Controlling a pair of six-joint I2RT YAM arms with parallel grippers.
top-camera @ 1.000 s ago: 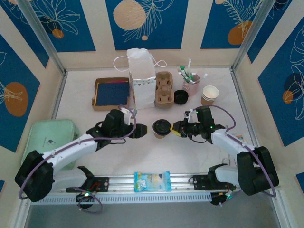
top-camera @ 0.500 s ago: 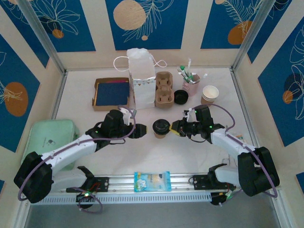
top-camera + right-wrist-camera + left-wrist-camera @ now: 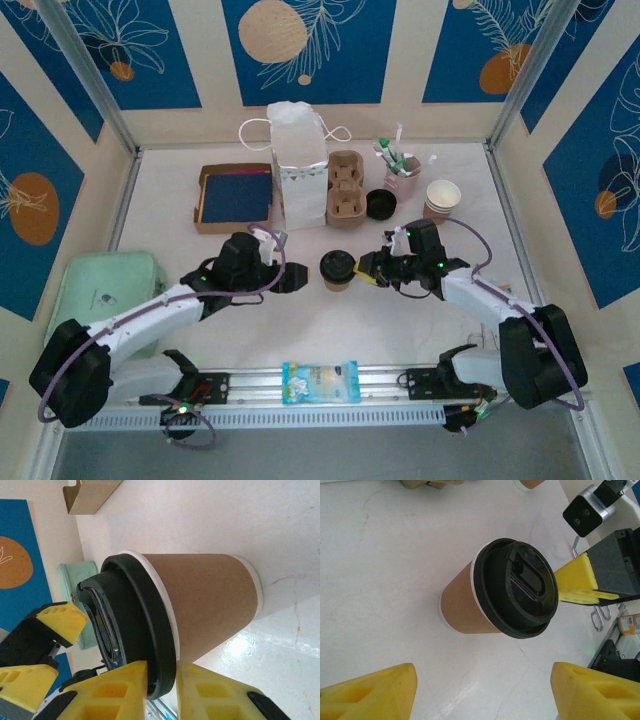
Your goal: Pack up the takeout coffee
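Roughly in the middle of the white table (image 3: 160, 245) stood the takeout coffee (image 3: 338, 272), upright, a brown paper cup with a black lid (image 3: 516, 594) pressed over its white rim. It was between the two arms, in front of the white paper bag (image 3: 297, 150) and the cardboard cup carrier (image 3: 345, 188), and apart from both of them.

The right gripper (image 3: 161, 676) met the cup from the right side. Its yellow fingers (image 3: 117, 687) were almost together, and the edge of the lid sat in the narrow gap between them, so the lid was pinched at its rim. In the left wrist view, the same yellow pads touched the far edge of the lid.

The left gripper (image 3: 482, 682) was on the other side of the cup, low over the table. Its jaws stood wide apart and had hold of nothing. The cup was ahead of its fingertips and did not touch them.

Further back on the right were a pink cup of stirrers (image 3: 403, 180), a stack of brown cups (image 3: 441, 200) and a spare lid (image 3: 380, 205) lying flat. To the left of the bag lay a flat box (image 3: 236, 197) with a dark blue inside.
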